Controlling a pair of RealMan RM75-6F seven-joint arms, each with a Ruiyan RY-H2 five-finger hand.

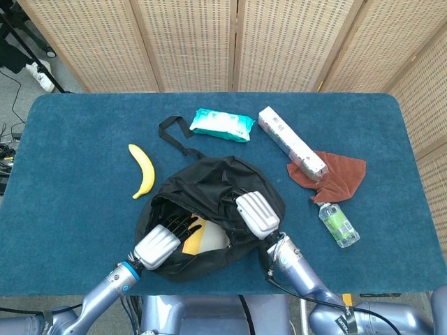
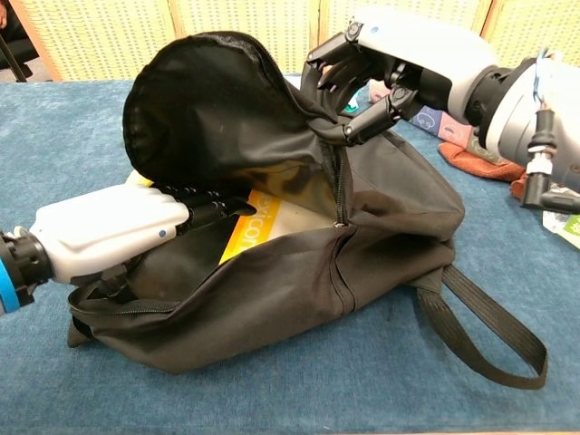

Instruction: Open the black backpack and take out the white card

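The black backpack (image 1: 209, 185) lies near the table's front edge with its mouth open toward me. My right hand (image 1: 258, 213) grips the upper flap (image 2: 217, 109) and holds it raised; the same hand (image 2: 399, 59) shows at the top right of the chest view. Inside lies a white card with a yellow band (image 1: 207, 239), seen flat on the bag's floor (image 2: 281, 222). My left hand (image 1: 160, 244) is inside the opening. Its dark fingers (image 2: 210, 205) stretch out to the card's yellow edge, and no grasp shows.
A banana (image 1: 143, 171) lies left of the bag, with a teal wipes pack (image 1: 222, 124) and a white box (image 1: 292, 142) behind it. A brown cloth (image 1: 335, 174) and a small bottle (image 1: 339, 225) sit to the right. A shoulder strap (image 2: 489, 326) trails at front right.
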